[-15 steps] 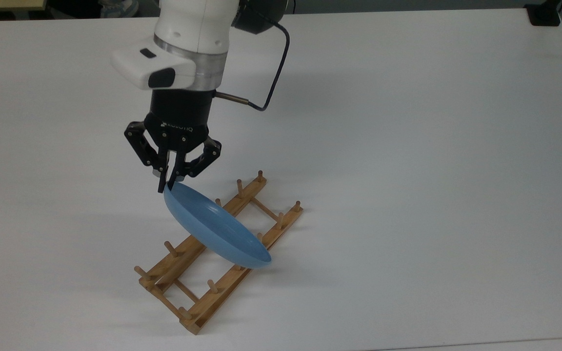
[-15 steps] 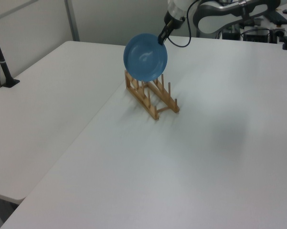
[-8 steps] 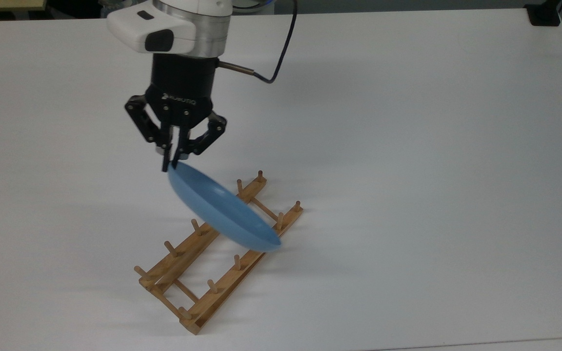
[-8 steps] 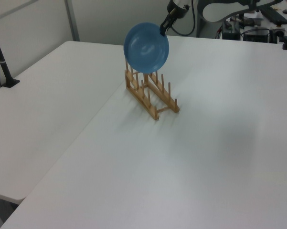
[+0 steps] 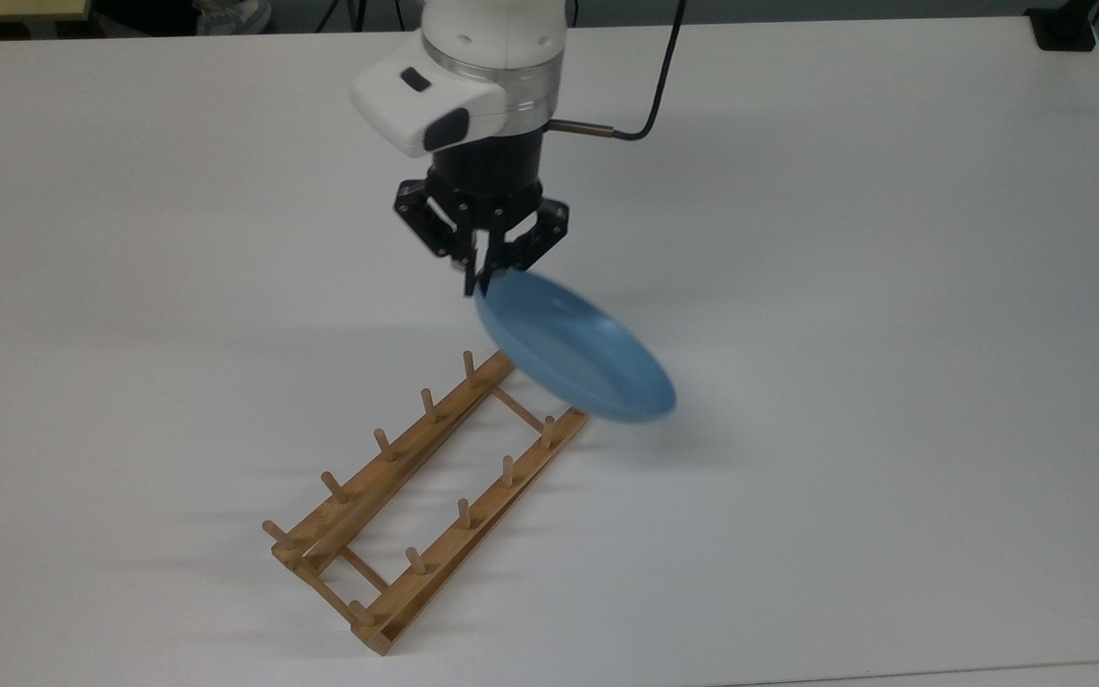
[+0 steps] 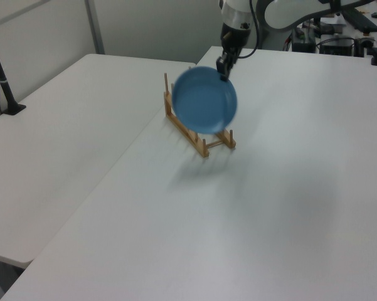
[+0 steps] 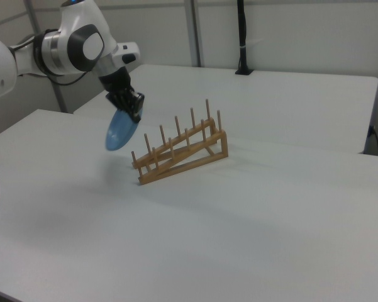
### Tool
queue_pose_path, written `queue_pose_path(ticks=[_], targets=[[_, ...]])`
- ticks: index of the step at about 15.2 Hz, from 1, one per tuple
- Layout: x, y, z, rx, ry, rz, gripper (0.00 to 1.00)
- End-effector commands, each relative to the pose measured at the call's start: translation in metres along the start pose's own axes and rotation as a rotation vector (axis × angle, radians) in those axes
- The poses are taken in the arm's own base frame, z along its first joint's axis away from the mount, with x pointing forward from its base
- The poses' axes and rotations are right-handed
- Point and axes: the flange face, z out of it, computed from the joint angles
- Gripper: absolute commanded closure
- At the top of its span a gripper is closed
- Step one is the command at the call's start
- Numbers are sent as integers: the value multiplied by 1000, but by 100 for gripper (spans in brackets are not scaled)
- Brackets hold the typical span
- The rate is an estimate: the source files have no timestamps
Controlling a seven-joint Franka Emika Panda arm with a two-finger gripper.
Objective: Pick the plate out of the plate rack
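Plate (image 5: 576, 355): round, light blue, shallow, hanging tilted in the air, clear of the rack, just off its end. Plate rack (image 5: 425, 487): light-brown wood, two pegged rails with crossbars, on the white table, slots bare.

No legible text, label, brand, number or sign anywhere.

One plate (image 5: 576, 353), one plate rack (image 5: 421, 496), one pincer (image 5: 483, 282).
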Motion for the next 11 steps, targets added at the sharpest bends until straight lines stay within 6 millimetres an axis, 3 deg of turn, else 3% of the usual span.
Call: queue_pose_path(ticks=[1,7,11], targets=[[-35,4,-1,56,-218,-223,99],[-74,9,48,142,-464,-691,100],[-102,2,115,235,-591,-956,100]])
